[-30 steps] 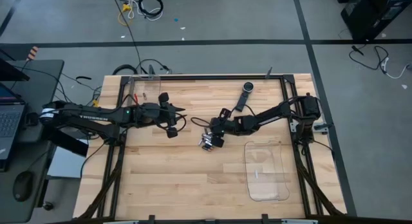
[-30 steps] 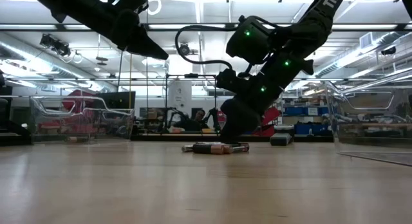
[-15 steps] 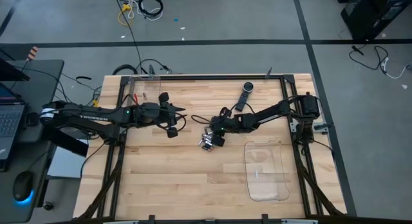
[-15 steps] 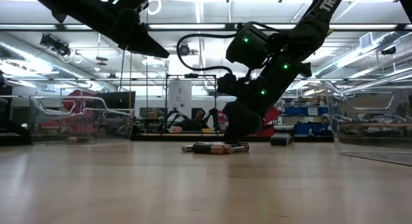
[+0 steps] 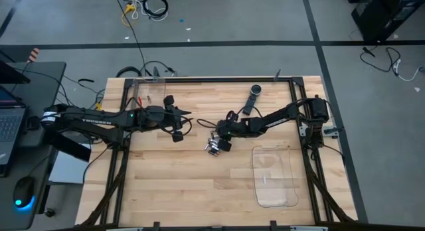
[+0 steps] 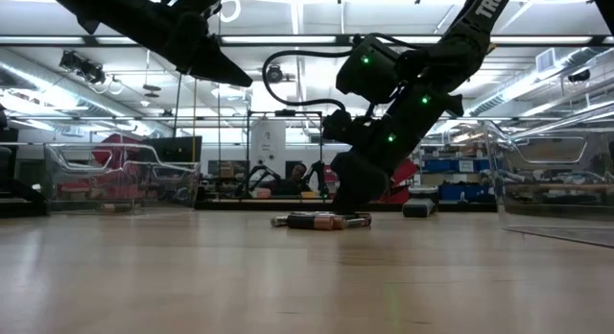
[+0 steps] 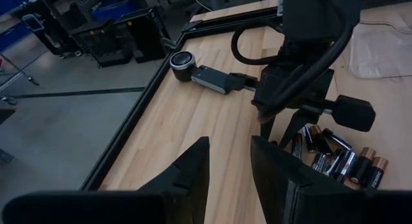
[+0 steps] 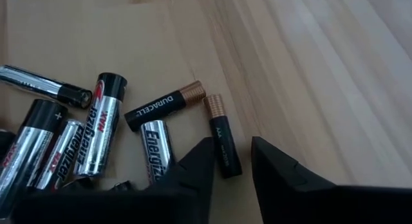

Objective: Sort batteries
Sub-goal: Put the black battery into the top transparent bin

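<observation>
Surface: pale wood-plank table [image 5: 172,184] inside a dark frame; grey floor with cables around it, and your laptop desk sits off the 9 o'clock edge in the high view.

Batteries: you have a loose pile of batteries [image 5: 214,147] near table centre, lying flat on the wood. In the right wrist view they split into silver-and-black cells [image 8: 96,130] and black cells with copper ends [image 8: 164,105]. One black copper-capped cell [image 8: 222,137] lies just ahead of the right fingers.

Right gripper [image 5: 219,139]: low over the pile, reaching in from the 3 o'clock side. Its two dark fingers [image 8: 196,169] stand parted with a narrow gap, and the black cell lies at the mouth of that gap. Nothing is clamped that you can see. In the low view the gripper [image 6: 353,195] comes down right behind the pile [image 6: 321,220].

Left gripper [image 5: 178,133]: held off the table at about 9 o'clock from the pile, well apart from it. Fingers [image 7: 190,169] parted, with bare wood showing between them; nothing held.

Remote-like device [image 5: 251,98]: long, black, round-headed, lying toward 12 o'clock, up near the far frame rail; also seen beyond the left fingers [image 7: 203,73].

Clear tray [image 5: 273,176]: transparent bin at about 4 o'clock from the pile.

Second clear bin [image 5: 147,93]: at the 11 o'clock corner of the table.
</observation>
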